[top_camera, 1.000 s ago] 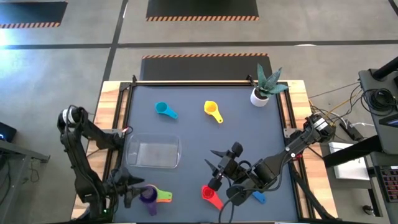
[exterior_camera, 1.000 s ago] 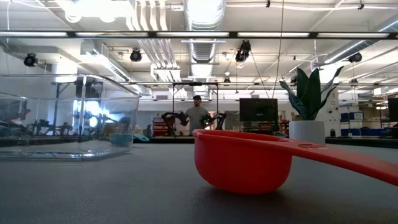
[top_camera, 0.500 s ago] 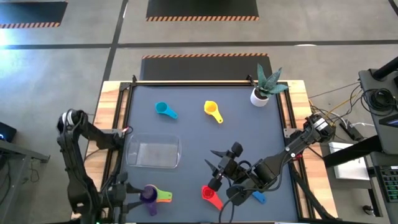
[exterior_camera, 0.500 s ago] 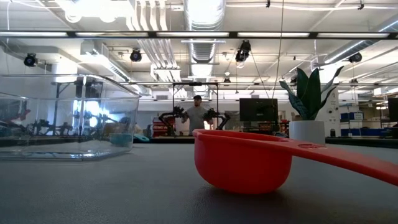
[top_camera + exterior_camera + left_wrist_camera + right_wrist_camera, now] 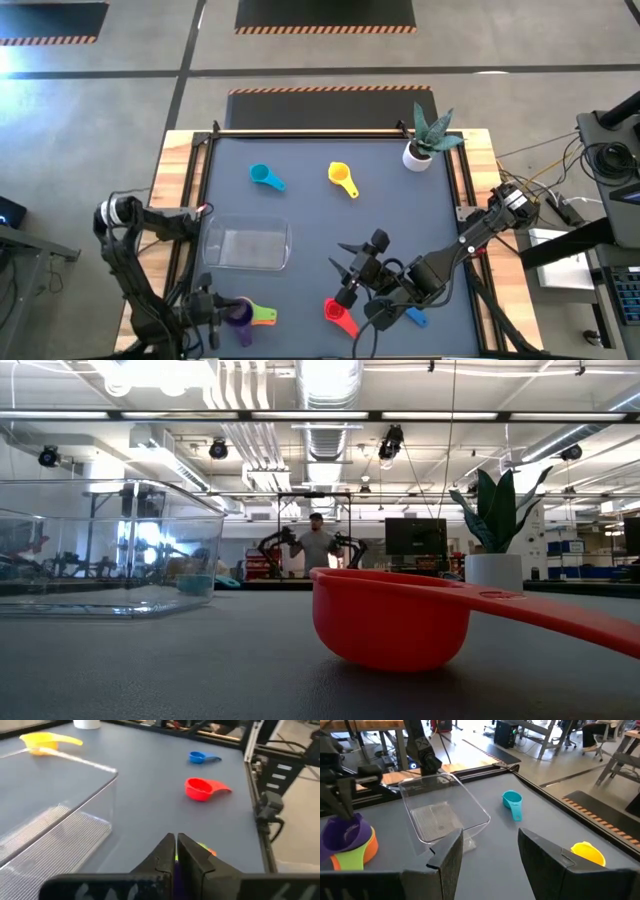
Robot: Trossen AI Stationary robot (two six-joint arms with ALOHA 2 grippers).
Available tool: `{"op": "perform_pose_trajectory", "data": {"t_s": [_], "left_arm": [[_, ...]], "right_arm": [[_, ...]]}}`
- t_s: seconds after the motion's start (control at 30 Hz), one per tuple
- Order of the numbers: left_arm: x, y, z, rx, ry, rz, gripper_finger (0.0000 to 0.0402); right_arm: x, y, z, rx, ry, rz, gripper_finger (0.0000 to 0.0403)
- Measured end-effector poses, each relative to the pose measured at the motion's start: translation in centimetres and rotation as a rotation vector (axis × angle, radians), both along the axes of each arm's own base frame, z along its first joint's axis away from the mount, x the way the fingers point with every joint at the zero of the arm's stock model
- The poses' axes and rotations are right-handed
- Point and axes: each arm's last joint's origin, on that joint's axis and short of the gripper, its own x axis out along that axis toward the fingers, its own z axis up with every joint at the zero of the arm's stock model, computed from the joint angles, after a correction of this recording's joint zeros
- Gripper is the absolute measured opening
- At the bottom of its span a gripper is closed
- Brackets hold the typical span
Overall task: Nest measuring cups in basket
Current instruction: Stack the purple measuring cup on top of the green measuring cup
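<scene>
The left gripper (image 5: 215, 310) has just snapped shut beside the purple cup (image 5: 239, 315), apparently holding nothing, though some cups are already nested.

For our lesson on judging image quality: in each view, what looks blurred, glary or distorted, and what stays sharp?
Low view: the red cup looms oversized and soft; ceiling lamps glare, and the basket mirrors the room. Left wrist view: the gripper's own fingers blur up close, while the blue cup reads clearly. Right wrist view: the cyan cup is crisp. High view: even light, faint shadows.
</scene>
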Motion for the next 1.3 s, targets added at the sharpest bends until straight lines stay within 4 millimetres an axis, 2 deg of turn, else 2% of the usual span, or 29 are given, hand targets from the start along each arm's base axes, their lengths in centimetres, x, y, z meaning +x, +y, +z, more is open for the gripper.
{"op": "perform_pose_trajectory", "data": {"t_s": [0.2, 0.4, 0.57, 0.73, 0.83, 0.93, 1.07, 1.2, 1.3], "left_arm": [[-0.4, 1.4, -2.1, -0.063, 0.057, 0.051, 0.0000], [-0.3, 1.3, -2.0, -0.073, 0.055, 0.046, 0.0000], [0.0, -1.0, 0.8, 0.031, 0.091, -0.075, 0.0000], [0.7, -4.1, 4.8, 0.102, 0.252, -0.279, 0.0000], [1.5, -5.7, 5.9, 0.075, 0.365, -0.372, 0.0000], [2.3, -7.2, 5.3, 0.044, 0.485, -0.429, 0.0000], [3.3, -8.4, 3.1, 0.027, 0.630, -0.442, 0.0000], [4.4, -8.7, 1.6, 0.039, 0.660, -0.410, 0.0000], [5.1, -8.2, 0.9, 0.049, 0.678, -0.378, 0.0000]], "right_arm": [[0.0, 0.0, -0.2, -0.004, 0.006, 0.001, 0.0178], [0.0, 0.0, -0.3, -0.006, 0.008, 0.001, 0.0178], [0.0, 0.0, -0.3, -0.006, 0.008, 0.001, 0.0178], [0.0, 0.0, -0.3, -0.005, 0.007, 0.001, 0.0178], [0.0, 0.0, -0.3, -0.005, 0.006, 0.000, 0.0178], [0.0, 0.0, -0.2, -0.004, 0.005, 0.000, 0.0178], [0.0, 0.0, -0.2, -0.004, 0.005, 0.000, 0.0178], [0.0, 0.0, -0.2, -0.005, 0.005, 0.000, 0.0178], [0.0, 0.0, -0.2, -0.006, 0.006, 0.001, 0.0178]]}}
